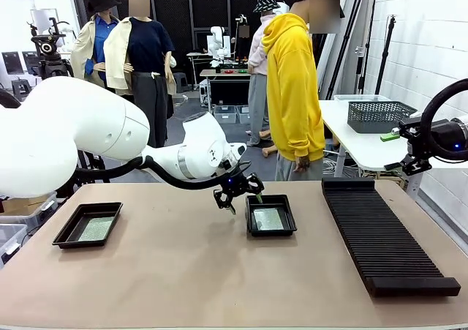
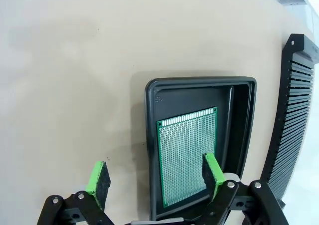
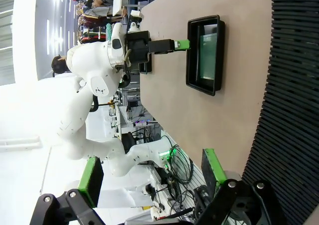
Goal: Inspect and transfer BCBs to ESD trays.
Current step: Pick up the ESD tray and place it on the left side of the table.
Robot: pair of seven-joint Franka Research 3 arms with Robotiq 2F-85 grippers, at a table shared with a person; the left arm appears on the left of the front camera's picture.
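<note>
Left wrist view shows the left gripper (image 2: 154, 177) open and empty over the tray (image 2: 239, 130) holding a board (image 2: 184, 155), so it should go down and close on the tray's left rim.

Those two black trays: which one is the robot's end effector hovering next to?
The middle tray, beside the long ribbed rack; the left end effector hangs open at its near-left rim. The other tray sits far off at the table's left.
</note>
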